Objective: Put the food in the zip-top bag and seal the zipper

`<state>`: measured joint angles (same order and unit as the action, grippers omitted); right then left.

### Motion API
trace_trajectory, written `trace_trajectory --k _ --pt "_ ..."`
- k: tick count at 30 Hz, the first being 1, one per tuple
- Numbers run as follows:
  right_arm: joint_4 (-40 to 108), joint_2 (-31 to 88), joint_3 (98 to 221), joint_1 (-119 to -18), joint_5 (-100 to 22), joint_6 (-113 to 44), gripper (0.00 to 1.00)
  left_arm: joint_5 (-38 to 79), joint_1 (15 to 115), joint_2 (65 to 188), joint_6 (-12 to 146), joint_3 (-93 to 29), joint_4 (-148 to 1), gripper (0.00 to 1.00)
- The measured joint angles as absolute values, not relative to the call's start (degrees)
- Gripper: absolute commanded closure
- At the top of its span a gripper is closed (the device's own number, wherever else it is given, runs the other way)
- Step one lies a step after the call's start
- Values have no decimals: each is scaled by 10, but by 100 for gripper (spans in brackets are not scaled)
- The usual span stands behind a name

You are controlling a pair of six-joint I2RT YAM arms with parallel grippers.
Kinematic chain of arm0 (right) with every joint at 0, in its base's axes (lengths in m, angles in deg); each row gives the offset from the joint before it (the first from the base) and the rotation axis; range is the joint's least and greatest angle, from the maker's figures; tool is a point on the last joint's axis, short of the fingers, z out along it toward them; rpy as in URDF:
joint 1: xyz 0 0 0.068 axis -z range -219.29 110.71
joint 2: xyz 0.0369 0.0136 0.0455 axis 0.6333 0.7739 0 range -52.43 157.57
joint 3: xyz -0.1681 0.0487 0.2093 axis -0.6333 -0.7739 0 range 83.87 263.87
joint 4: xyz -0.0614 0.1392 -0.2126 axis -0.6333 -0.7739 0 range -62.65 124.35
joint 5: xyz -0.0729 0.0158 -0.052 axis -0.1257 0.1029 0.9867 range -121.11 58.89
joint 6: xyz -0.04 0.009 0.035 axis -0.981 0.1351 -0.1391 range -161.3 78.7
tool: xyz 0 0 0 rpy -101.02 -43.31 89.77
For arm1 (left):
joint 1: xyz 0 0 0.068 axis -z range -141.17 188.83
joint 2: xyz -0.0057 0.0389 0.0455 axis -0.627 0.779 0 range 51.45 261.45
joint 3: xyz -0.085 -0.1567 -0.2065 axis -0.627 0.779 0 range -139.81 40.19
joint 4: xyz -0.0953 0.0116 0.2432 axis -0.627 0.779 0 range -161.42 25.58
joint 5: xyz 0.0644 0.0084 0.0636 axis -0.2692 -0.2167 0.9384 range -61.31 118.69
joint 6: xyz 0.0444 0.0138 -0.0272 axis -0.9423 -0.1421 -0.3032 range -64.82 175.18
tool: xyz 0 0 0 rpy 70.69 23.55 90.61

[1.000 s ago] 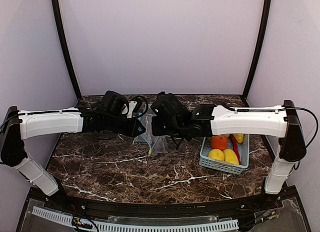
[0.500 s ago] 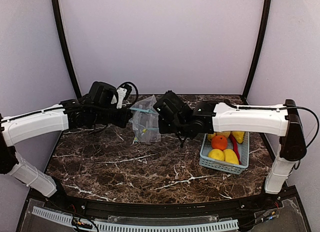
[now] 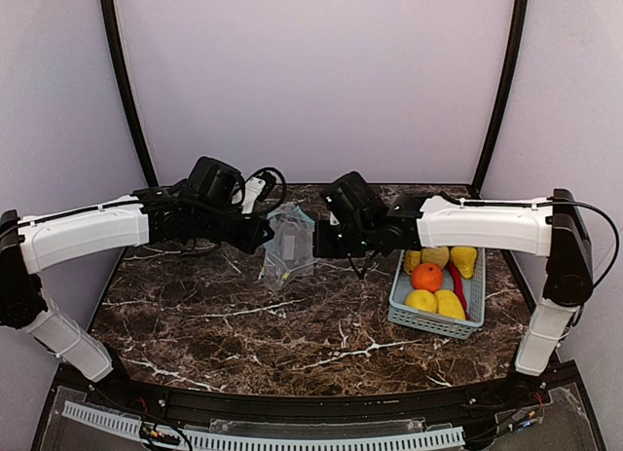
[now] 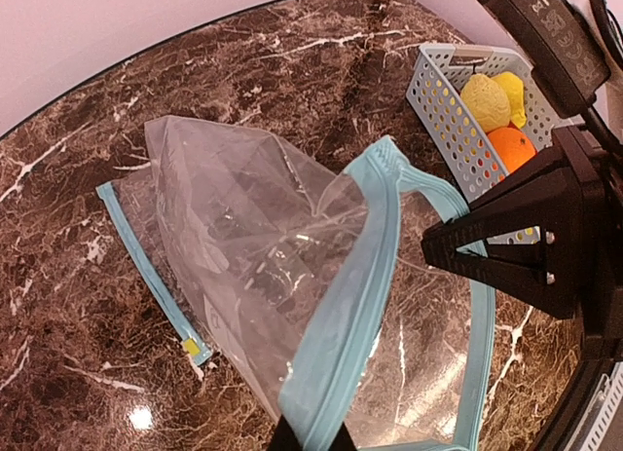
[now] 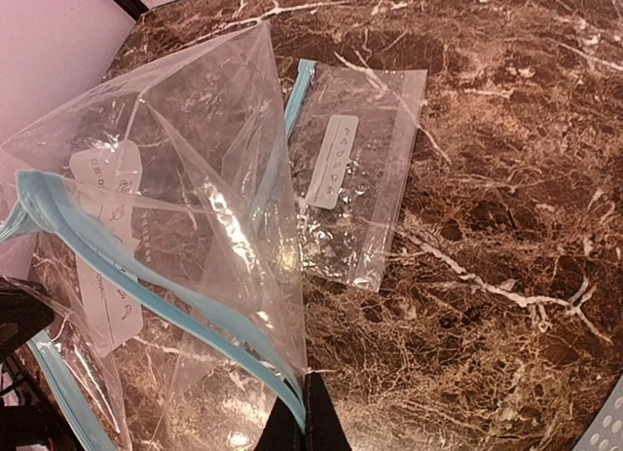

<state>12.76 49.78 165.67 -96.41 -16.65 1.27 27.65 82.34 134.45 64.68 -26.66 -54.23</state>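
A clear zip-top bag (image 3: 289, 239) with a light blue zipper strip hangs above the table between both grippers. My left gripper (image 3: 263, 235) is shut on the bag's blue zipper edge (image 4: 343, 305); its tips (image 4: 311, 435) show at the bottom of the left wrist view. The right gripper (image 3: 320, 240) is shut on the opposite lip of the bag's mouth (image 5: 304, 414). The bag's mouth gapes wide and nothing is inside. The food lies in the basket at the right: an orange (image 3: 426, 276), a red chili (image 3: 458, 285) and several yellow pieces (image 3: 421, 300).
A pale blue slatted basket (image 3: 429, 324) stands at the right of the dark marble table (image 3: 243, 324). Another clear zip-top bag (image 5: 355, 178) lies flat on the table under the held one. Black frame posts and lilac walls enclose the back and sides.
My left gripper has shut on the bag's zipper edge after drawing back and returning. The right gripper has shifted right and farther back, and the bag now spans between the two.
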Motion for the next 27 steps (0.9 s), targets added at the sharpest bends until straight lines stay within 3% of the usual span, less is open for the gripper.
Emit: trace_trajectory --k 4,7,11,19,27 --pt "139 498 1644 -953 -206 13 46 271 823 1373 650 -281 -520 99" --pt "155 495 1636 -952 -235 2 28 273 823 1386 653 -283 -510 99" --pt "161 472 1622 -952 -276 -21 16 275 823 1391 656 -283 -501 99" --pt "120 332 1562 -952 -277 -32 3 277 823 1395 659 -283 -498 99" --pt "3 198 1439 -890 -208 1 2 277 823 1397 661 -283 -499 99"
